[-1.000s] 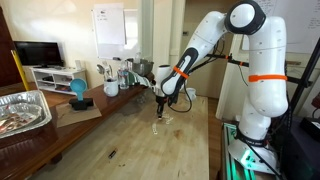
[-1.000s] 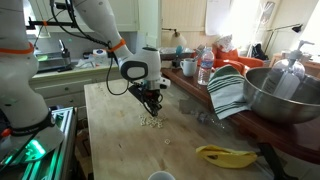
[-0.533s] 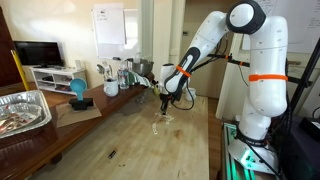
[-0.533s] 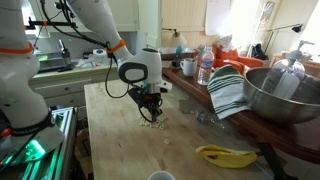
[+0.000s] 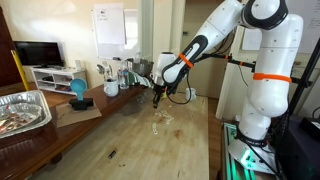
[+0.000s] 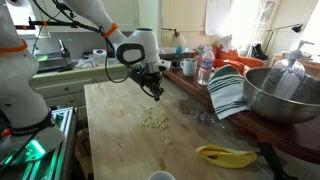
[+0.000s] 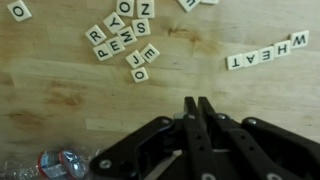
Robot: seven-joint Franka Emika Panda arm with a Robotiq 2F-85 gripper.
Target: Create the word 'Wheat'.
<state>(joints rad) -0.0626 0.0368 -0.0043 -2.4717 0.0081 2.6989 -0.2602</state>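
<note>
- The pincer (image 5: pixel 157 97) has risen off the bench (image 5: pixel 130 140) since a second ago.
- Its jaws are slightly parted, gripping nothing.
- In the wrist view the word 'Wheat' (image 7: pixel 266 55) lies in a row on the bench, well apart from the loose tiles (image 7: pixel 122 40).

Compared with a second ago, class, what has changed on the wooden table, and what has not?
The gripper has risen from just over the pale tiles to well above them; the wrist view shows its jaws slightly parted, holding nothing. The tiles lie where they were on the table, the WHEAT row apart from the loose tiles. The banana has not moved.
</note>
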